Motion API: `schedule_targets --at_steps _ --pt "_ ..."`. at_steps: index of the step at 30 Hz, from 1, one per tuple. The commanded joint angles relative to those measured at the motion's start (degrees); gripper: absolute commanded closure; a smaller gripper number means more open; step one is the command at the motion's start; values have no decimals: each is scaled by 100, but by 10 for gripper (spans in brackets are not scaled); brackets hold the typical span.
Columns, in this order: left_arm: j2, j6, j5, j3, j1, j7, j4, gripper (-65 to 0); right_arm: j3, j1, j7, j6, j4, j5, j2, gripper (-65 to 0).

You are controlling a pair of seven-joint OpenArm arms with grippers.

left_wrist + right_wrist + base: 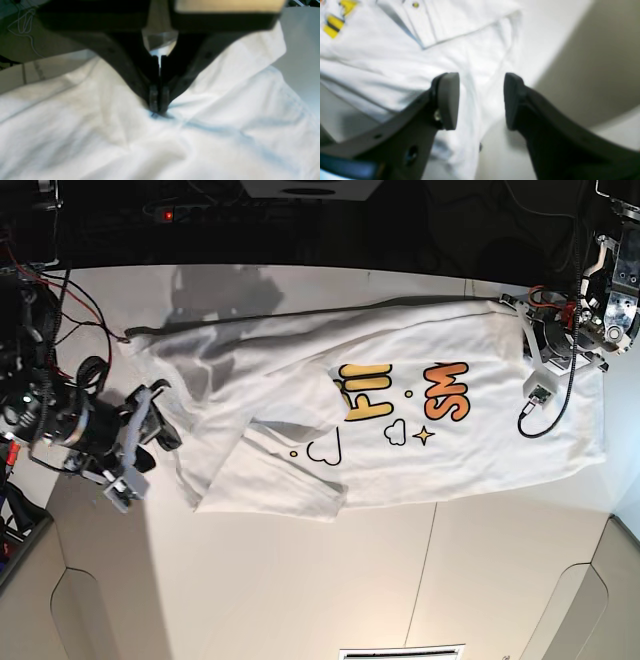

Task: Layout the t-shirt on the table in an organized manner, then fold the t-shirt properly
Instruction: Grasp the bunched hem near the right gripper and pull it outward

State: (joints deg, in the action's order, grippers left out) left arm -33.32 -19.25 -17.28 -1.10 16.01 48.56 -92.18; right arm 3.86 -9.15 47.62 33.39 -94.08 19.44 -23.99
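Crookedly spread t-shirt (pixel 400 430) near table (pixel 300 580) far edge, left gripper (pixel 158 110) pinching it, right gripper (pixel 481 100) fingers spread.

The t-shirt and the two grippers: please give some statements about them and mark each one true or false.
1. The left gripper is shut on the t-shirt. True.
2. The right gripper is clamped on the fabric. False: its jaws stand open, with fabric below them, not held.
3. The t-shirt is already folded into a neat rectangle. False: it lies spread out and creased on the table, with one part turned over.
4. The printed letters face up in the base view. True.
5. The t-shirt is black. False: it is white with orange and yellow print.
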Motion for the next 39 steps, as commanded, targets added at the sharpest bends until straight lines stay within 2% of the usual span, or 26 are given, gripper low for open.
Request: schedule_targets --at_steps 1,3,6,11,16,24,31,35,39 --pt "-96 -33 -11 42 -63 -98 -85 0 291 -299 -284 -72 -59 -262 -57 -284" --pt "-96 -52 -11 42 -63 -118 -85 0 927 -627 -442 -264 44 -964 31 -284" --pt "-96 -52 -11 42 -61 -118 -85 0 1569 -1110 -457 -461 293 -1674 234 -284" --pt "-96 -52 -11 42 -61 -118 -85 0 2232 -1858 -459 -485 1196 -2212 533 -284" --pt "-96 -55 -11 42 -61 -118 -85 0 2905 -2337 -511 -393 2031 -2227 608 -284" --pt "-96 -52 -11 42 -61 -116 -85 0 3674 -2402 -363 -160 2111 -2382 603 -283" --pt "-96 -52 -11 42 -61 -116 -85 0 3753 -2400 -264 -138 2109 -2494 603 -282" --pt "-96 -55 -11 42 -61 -116 -85 0 3753 -2400 -153 52 2109 -2153 603 -282" --pt "-96 -52 -11 42 -61 -116 -85 0 3753 -2400 -146 50 2109 -2135 603 -282"
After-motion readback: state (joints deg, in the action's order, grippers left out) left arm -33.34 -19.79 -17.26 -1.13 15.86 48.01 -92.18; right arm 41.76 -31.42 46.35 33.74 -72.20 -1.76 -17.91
